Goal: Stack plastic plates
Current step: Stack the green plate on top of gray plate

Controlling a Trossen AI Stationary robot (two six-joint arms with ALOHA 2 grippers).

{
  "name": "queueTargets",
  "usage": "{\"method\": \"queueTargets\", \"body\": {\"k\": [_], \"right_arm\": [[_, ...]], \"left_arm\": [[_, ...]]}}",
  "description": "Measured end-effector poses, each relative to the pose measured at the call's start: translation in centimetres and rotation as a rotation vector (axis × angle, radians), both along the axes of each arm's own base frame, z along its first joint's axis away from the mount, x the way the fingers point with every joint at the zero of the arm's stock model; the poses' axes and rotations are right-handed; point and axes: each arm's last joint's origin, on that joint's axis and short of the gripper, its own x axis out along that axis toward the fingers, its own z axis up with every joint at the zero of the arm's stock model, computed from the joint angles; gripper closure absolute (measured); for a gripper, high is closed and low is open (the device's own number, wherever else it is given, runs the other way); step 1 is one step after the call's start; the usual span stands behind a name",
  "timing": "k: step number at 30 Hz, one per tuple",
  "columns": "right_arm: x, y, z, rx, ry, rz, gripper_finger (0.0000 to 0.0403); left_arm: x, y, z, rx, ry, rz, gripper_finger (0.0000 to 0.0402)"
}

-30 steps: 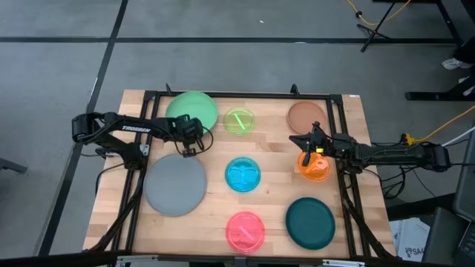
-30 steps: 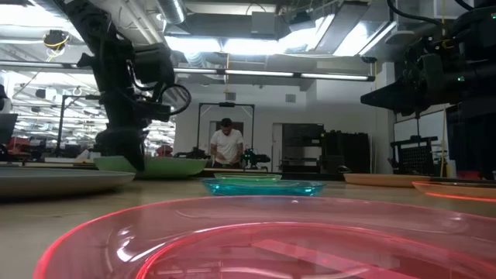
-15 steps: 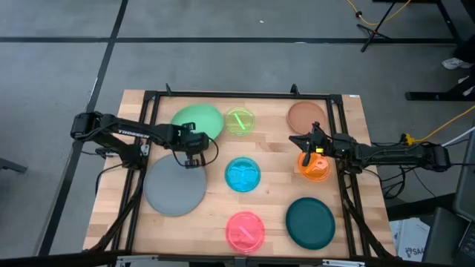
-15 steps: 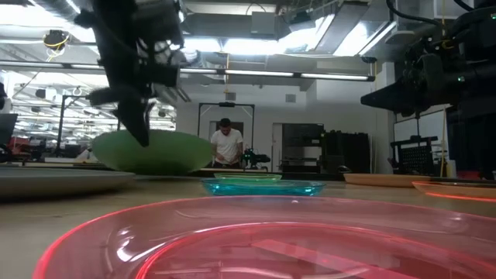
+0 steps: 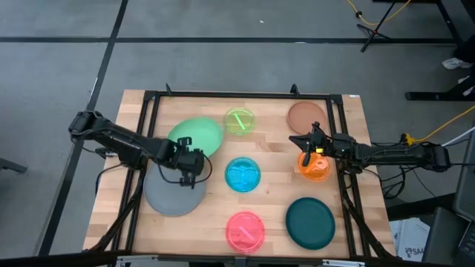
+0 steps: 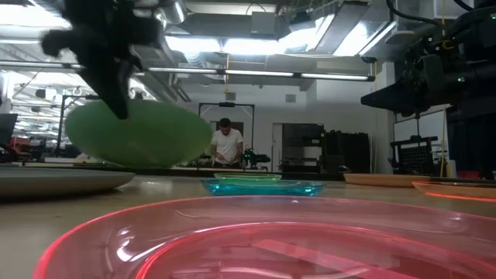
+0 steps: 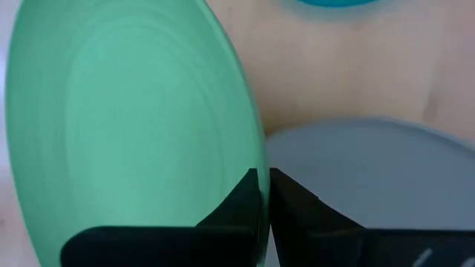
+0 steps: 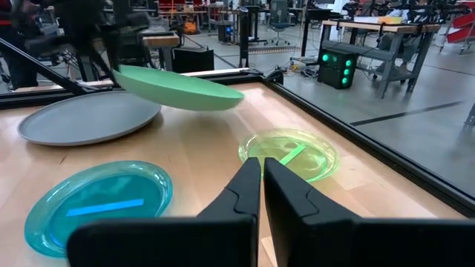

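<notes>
High view: looks straight down from above on the whole wooden counter (image 5: 274, 144) and both arms.
Low view: sits at counter height, level, very near the translucent pink round plastic plate (image 6: 256, 240), facing the room behind.
Left wrist view: close behind the left claw (image 7: 263, 194), looking down its fingers.
Right wrist view: looks across the counter past the right claw (image 8: 262, 185).
Shared: every view shows the opaque light green round plastic plate (image 5: 197, 136) and the grey round plastic plate (image 5: 169, 194).
</notes>
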Motion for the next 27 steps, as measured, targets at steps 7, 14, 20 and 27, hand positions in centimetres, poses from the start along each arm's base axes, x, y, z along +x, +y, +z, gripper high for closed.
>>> {"method": "queueTargets", "body": {"k": [7, 14, 20, 27], "right_arm": [[0.0, 0.0, 0.0, 0.0, -0.001, 0.0, 0.0388], [0.0, 0.0, 0.0, 0.0, 0.003, -0.003, 0.0388], [0.0, -0.1, 0.0, -0.002, 0.002, -0.019, 0.0388], [0.0, -0.1, 0.0, -0.004, 0.004, -0.029, 0.0388]], "left_arm": [[-1.2, -4.5, 1.9, -0.155, -0.002, -0.02, 0.0387], [-3.5, -8.4, 1.9, -0.243, -0.001, 0.014, 0.0387], [-5.3, -10.7, 1.9, -0.237, -0.042, 0.007, 0.0387], [-6.5, -12.0, 3.0, -0.267, -0.048, 0.042, 0.0386]]}}
